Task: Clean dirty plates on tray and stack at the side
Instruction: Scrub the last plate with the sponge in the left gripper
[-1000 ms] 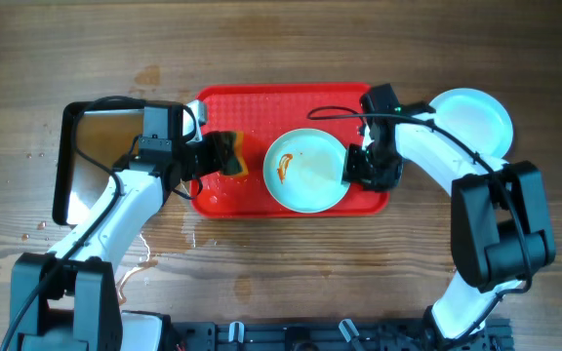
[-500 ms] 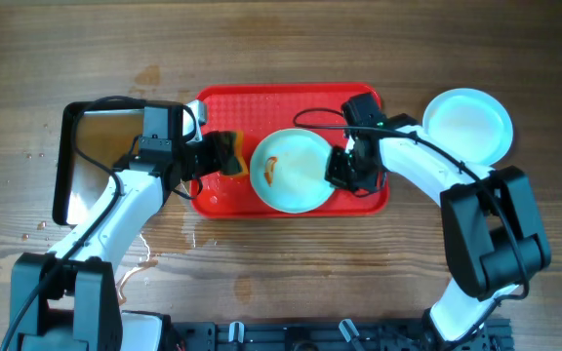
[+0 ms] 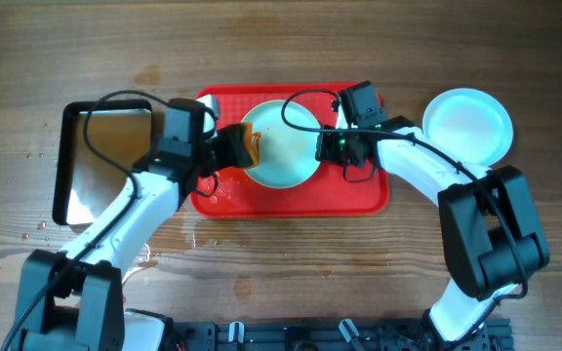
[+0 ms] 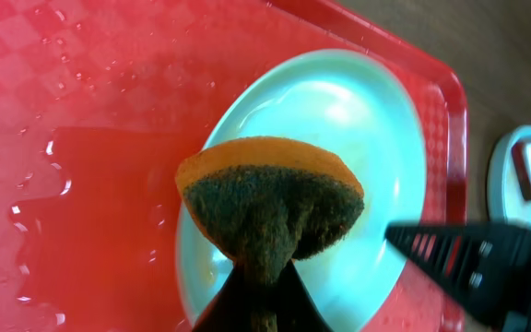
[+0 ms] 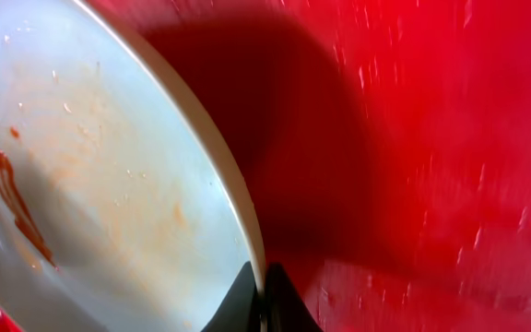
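Overhead, right jaws pinching plate (image 3: 286,158) rim, left jaws pinching sponge (image 3: 234,149) at opposite edge

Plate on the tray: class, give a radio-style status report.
Left gripper shut on sponge, right gripper shut on plate rim. Plate over tray, sauce smear not yet wiped. Nothing blocking sponge.
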`<state>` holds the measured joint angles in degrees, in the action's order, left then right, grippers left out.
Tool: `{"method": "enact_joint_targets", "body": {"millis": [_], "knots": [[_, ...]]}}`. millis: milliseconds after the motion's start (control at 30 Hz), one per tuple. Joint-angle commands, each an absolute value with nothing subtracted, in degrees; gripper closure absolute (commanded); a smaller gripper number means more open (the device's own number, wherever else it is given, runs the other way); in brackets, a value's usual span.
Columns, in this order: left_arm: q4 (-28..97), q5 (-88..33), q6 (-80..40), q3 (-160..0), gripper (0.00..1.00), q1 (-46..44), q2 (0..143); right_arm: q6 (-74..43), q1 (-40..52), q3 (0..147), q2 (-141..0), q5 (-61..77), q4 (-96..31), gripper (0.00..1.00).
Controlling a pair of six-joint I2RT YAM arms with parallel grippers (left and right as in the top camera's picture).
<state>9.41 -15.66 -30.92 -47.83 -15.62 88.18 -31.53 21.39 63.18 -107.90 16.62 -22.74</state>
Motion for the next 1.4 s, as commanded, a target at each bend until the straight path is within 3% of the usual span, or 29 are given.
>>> {"method": "enact_joint_targets", "body": {"millis": [0,267,933,1233,1367], "knots": [[8.5,-6.4,-37.7,-47.7,0.96,-19.6,87.2,-36.2,24.7,62.9,-111.0,16.3,-26.5,0.96],[8.1,-1.6,-38.0,-47.7,0.96,-23.8,90.5,-32.1,25.6,69.6,-111.0,6.9,-36.4,0.96],[-3.9,-8.0,-44.4,-47.7,0.96,-30.9,102.6,-31.6,26.9,70.1,-111.2,6.7,-36.9,0.96],[10.6,10.8,-43.2,-47.7,0.96,-28.1,104.8,-31.5,26.9,70.1,-111.2,6.1,-38.9,0.96],[13.3,13.9,-35.0,-50.3,0.96,-25.5,103.3,-31.4,26.9,70.1,-111.2,5.3,-40.2,0.96]]}}
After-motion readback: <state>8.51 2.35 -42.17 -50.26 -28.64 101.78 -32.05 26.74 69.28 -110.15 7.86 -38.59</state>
